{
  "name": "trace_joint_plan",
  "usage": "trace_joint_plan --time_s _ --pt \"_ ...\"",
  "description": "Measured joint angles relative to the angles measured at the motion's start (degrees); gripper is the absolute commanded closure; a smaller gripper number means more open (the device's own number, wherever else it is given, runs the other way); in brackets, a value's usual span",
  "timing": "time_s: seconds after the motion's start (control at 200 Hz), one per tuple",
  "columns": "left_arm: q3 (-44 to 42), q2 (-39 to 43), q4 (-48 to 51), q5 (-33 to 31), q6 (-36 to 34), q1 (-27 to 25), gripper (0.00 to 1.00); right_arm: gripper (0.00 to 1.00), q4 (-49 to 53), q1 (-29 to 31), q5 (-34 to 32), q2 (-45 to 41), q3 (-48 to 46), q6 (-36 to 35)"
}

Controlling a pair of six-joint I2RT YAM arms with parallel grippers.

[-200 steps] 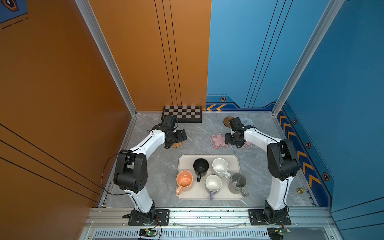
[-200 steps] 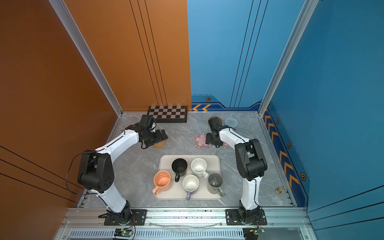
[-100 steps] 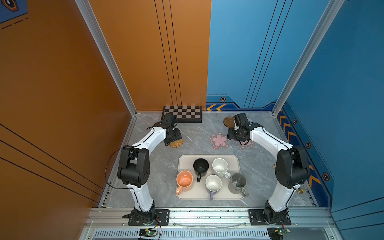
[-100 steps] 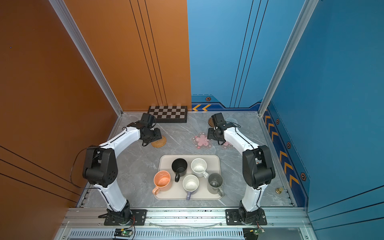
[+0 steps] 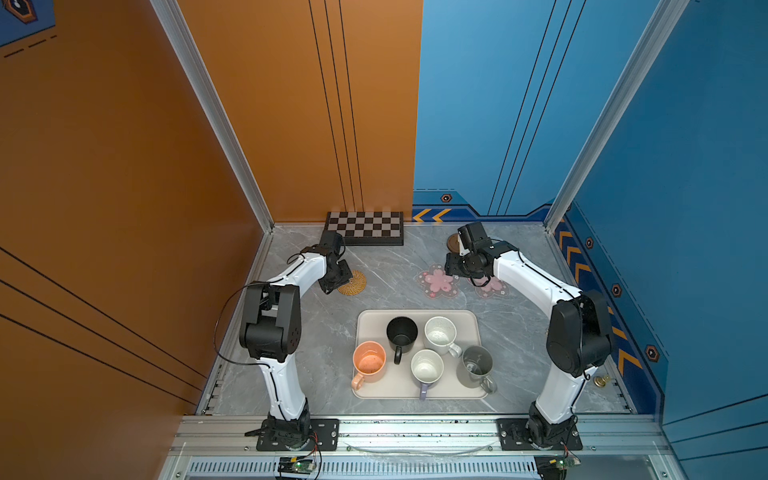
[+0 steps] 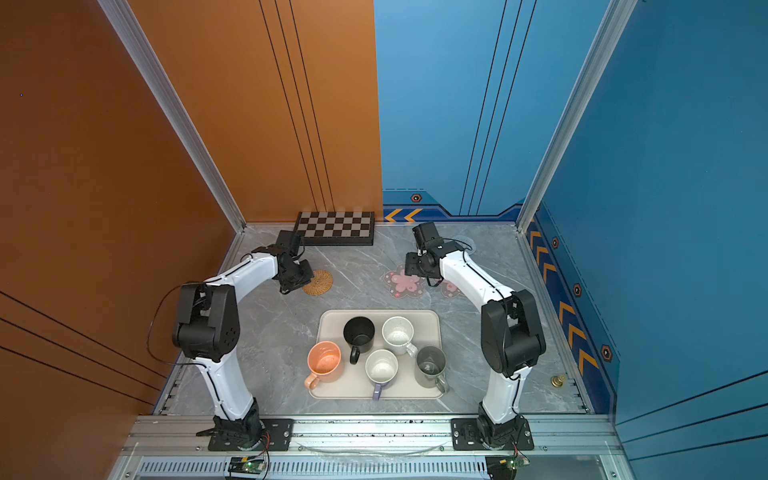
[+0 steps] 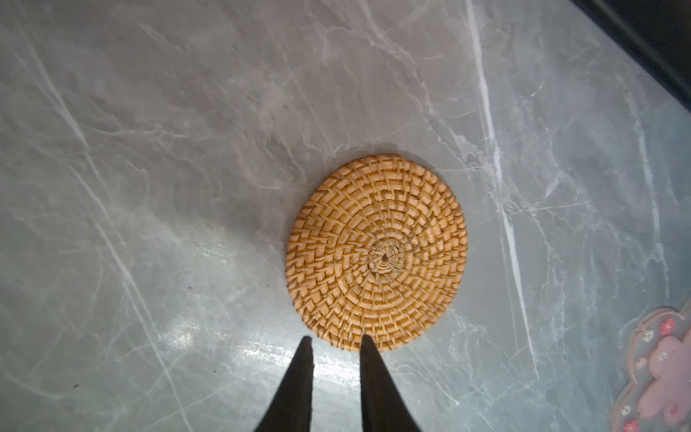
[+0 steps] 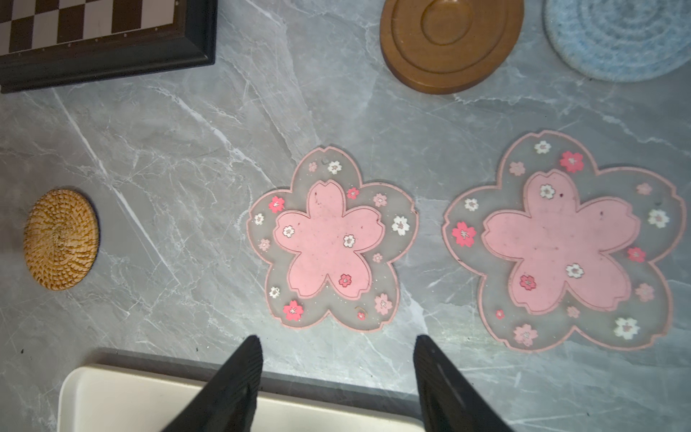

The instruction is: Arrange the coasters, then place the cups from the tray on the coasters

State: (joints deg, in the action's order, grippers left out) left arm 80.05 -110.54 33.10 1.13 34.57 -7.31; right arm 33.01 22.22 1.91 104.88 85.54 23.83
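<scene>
Now your left end effector (image 7: 334, 338), narrowing on nothing, leaves the rattan coaster (image 7: 377, 254) placed; right end effector (image 8: 338, 337) stays spread.

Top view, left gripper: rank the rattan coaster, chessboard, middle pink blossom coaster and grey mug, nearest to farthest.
1. rattan coaster: right beside the left gripper, on the left.
2. chessboard: against the back wall.
3. pink blossom coaster: mid-table, behind the tray.
4. grey mug: front right corner of the tray.
</scene>
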Motion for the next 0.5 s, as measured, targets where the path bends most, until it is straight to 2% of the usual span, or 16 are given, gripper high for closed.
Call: trace_joint_plan --time_s 0.16,0.501 --pt "1.2 -3.1 0.3 0.7 -0.4 0.2 0.92 0.33 0.0 1.5 0.8 1.9 1.8 0.0" --pt "5.4 -6.8 0.4 2.0 0.2 0.1 0.97 0.33 0.5 4.7 2.9 7.1 6.0 0.0"
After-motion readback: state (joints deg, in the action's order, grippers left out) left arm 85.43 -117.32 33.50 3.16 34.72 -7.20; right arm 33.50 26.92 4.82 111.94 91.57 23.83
